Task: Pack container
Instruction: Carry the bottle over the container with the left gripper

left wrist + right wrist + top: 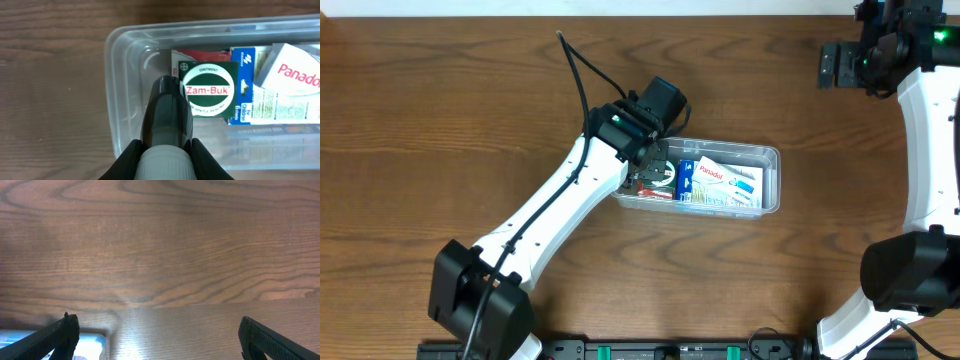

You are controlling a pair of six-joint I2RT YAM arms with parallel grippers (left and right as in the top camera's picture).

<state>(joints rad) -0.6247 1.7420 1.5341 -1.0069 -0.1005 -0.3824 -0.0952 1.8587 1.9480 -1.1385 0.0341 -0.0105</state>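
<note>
The clear plastic container [775, 180] lies at the table's middle, holding several small medicine boxes. In the left wrist view its left end [112, 90] shows a green Zam-Buk box [207, 90], a blue box [245, 85] and a white Panadol box [295, 75]. My left gripper [162, 150] is shut on a dark bottle with a white ribbed cap [167, 115], held over the tub's left end, nose pointing in. Whether the bottle touches the tub floor is not visible. My right gripper [835, 65] is open and empty at the far right back.
The right wrist view shows bare wood between the open fingers [157, 335] and a corner of the container [95, 342] at lower left. The left arm [550, 210] stretches diagonally from the front left to the tub.
</note>
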